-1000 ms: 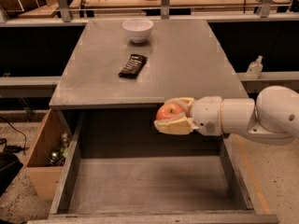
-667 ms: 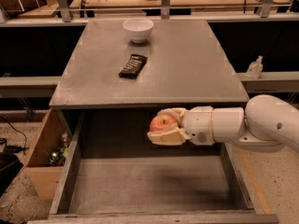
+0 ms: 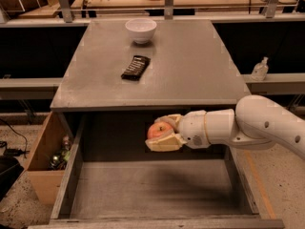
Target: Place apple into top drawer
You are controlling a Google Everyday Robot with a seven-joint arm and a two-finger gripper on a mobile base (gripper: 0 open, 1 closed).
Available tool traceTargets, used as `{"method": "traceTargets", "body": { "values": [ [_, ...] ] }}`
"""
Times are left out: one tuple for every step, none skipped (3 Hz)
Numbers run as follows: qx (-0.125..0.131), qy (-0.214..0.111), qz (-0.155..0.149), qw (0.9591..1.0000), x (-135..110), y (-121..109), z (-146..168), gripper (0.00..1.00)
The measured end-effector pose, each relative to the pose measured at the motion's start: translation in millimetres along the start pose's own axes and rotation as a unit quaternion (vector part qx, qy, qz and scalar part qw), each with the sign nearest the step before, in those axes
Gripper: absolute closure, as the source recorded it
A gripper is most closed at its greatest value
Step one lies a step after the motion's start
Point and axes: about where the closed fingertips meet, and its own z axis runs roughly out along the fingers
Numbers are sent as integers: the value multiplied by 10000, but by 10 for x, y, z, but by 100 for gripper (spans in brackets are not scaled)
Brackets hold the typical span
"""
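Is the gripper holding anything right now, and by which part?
The gripper holds the apple, pinched across its body between one finger above and one below, over the open top drawer.

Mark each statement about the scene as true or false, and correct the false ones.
1. The gripper holds the apple above the open top drawer. True.
2. The apple lies on the drawer's bottom. False: it is clamped between the gripper's fingers, clear of the bottom, and nothing lies in the drawer.
3. The white bowl stands at the far end of the table. True.
4. The dark flat object lies inside the bowl. False: it lies on the table, nearer the camera than the bowl and apart from it.
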Motion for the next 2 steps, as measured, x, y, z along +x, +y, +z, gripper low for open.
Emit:
{"method": "traceTargets", "body": {
  "values": [
    [-53,56,-87,9999,173,25,83,100],
    [-132,90,-100,9998,589,121,68,100]
  ]
}}
